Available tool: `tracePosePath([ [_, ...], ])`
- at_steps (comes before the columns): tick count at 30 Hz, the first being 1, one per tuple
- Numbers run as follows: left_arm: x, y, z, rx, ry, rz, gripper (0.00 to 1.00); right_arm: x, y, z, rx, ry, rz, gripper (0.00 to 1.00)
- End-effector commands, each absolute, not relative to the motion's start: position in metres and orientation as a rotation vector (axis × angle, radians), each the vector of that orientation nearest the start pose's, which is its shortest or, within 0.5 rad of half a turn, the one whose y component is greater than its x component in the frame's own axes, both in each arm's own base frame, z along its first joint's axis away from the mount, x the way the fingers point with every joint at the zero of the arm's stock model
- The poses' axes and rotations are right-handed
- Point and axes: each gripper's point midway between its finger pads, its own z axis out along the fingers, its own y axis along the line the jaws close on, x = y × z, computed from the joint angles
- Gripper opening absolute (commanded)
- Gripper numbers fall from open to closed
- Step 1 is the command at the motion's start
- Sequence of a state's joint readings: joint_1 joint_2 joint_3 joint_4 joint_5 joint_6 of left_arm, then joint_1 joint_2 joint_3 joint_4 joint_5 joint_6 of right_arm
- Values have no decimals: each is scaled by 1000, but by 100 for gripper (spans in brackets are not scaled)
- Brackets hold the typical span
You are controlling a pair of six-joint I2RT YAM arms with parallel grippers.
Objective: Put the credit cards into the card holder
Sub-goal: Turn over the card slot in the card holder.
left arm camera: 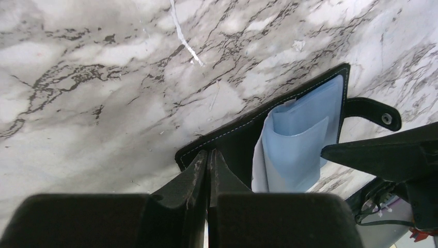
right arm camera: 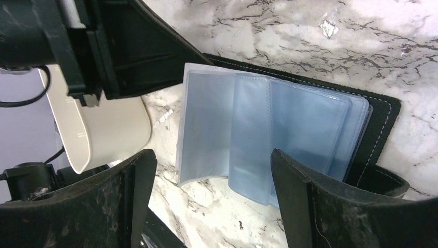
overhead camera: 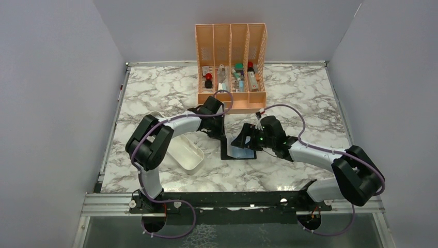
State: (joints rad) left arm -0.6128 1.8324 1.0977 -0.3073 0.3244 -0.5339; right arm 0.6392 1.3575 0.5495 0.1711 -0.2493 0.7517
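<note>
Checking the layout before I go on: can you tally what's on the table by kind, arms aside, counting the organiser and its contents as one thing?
Card holder: 1
White tray: 1
Orange slotted organiser: 1
Credit cards in view: 0
Total: 3

Black card holder (right arm camera: 383, 118) edged with white stitching, with pale blue see-through pockets (right arm camera: 302, 121) inside. White marble-pattern table (overhead camera: 310, 88), veined grey and black. Peach-orange slotted organiser (overhead camera: 231, 36). Off-white oblong tray (overhead camera: 188, 153). Black and white arms (overhead camera: 315, 152), trailed by purple cables (overhead camera: 283, 105). Plain pale grey walls (overhead camera: 51, 103).
</note>
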Motion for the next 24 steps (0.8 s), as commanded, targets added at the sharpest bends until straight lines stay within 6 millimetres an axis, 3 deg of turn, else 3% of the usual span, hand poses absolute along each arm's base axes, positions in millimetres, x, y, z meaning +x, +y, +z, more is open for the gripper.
tracePosePath([
  [1,302,-291,49,233,2693,-735,8,236,261,70,1,2378,998,85],
  [6,314,-287,80,205,2625,-719,14,237,259,69,9,2375,986,84],
  [13,309,-293,100,224,2588,-789,19,237,261,69,5,2373,996,83],
  [19,291,-327,145,346,2465,-1071,19,238,261,67,5,2375,990,83],
  [21,284,-337,149,383,2448,-1155,19,238,261,66,4,2375,992,83],
  [24,276,-345,140,426,2466,-1198,17,238,261,65,5,2380,989,83],
])
